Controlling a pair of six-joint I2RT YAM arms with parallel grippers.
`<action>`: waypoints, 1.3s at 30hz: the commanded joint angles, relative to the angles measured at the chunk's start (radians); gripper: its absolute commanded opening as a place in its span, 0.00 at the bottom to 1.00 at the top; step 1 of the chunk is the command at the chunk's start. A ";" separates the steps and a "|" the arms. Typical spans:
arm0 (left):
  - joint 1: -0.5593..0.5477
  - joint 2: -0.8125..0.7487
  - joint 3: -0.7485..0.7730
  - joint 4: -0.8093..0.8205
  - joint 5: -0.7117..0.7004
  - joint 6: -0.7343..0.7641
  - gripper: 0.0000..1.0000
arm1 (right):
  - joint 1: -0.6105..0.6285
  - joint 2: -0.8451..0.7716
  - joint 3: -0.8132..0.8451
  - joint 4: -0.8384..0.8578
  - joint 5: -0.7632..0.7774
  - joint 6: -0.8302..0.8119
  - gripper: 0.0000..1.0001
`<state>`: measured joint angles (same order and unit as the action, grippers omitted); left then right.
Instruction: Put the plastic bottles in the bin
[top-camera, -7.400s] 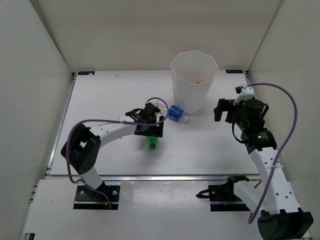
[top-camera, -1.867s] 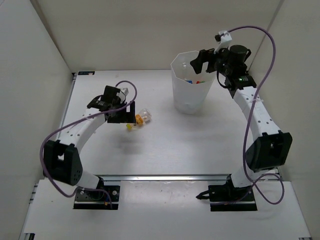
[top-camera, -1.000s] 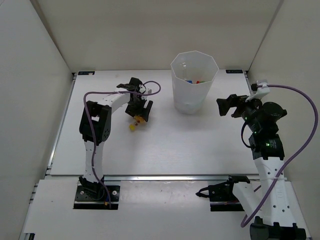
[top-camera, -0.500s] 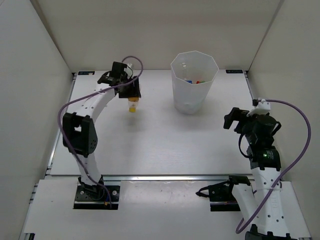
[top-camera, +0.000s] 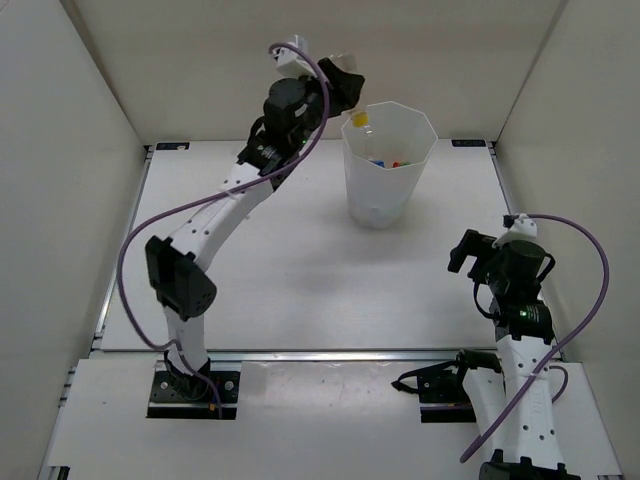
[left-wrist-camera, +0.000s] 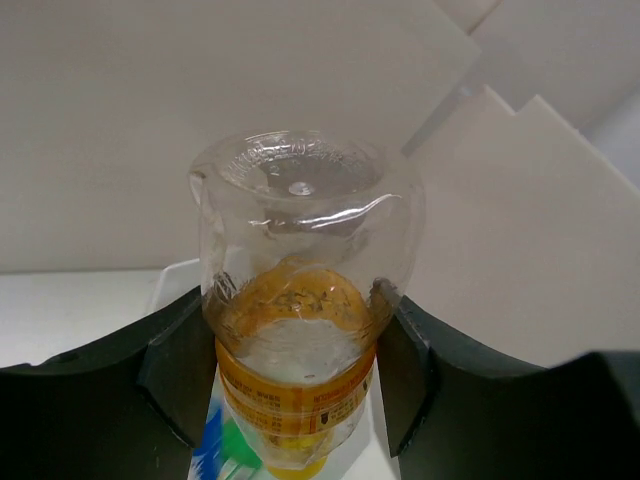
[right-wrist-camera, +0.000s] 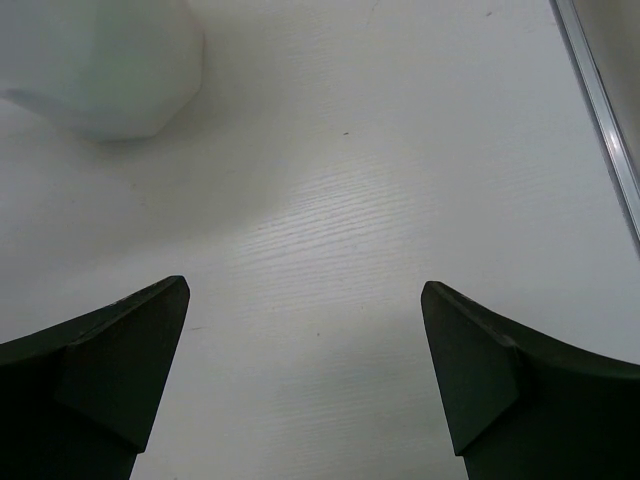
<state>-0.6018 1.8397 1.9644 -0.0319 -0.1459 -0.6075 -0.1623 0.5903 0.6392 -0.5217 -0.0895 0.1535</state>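
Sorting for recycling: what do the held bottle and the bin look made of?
Bottle: clear, glossy thin plastic, apparently; the orange label shows through its base. Bin: white translucent plastic, probably matte; its thin faceted wall glows faintly.

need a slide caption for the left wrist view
Left gripper clamps a clear bottle with a yellow-orange label, cap pointing down, base toward the camera.

Your left gripper hangs above the left rim of the bin, which stands at the back of the table. One bottle sits between its fingers, cap downward. Other bottles lie inside the bin. Your right gripper is at the near right, well apart.
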 joint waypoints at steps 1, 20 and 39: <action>-0.036 0.146 0.129 0.040 -0.034 -0.070 0.51 | 0.024 -0.014 0.004 0.017 0.003 -0.008 0.99; -0.056 -0.095 0.087 -0.328 0.008 0.092 0.99 | 0.043 0.118 0.099 -0.052 0.089 0.007 1.00; 0.375 -1.050 -1.045 -0.982 -0.225 0.101 0.99 | 0.073 0.321 0.182 -0.250 0.121 0.029 0.99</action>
<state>-0.2150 0.8597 0.9123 -0.9791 -0.3553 -0.5217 -0.1268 0.9443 0.7860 -0.7876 -0.0235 0.1600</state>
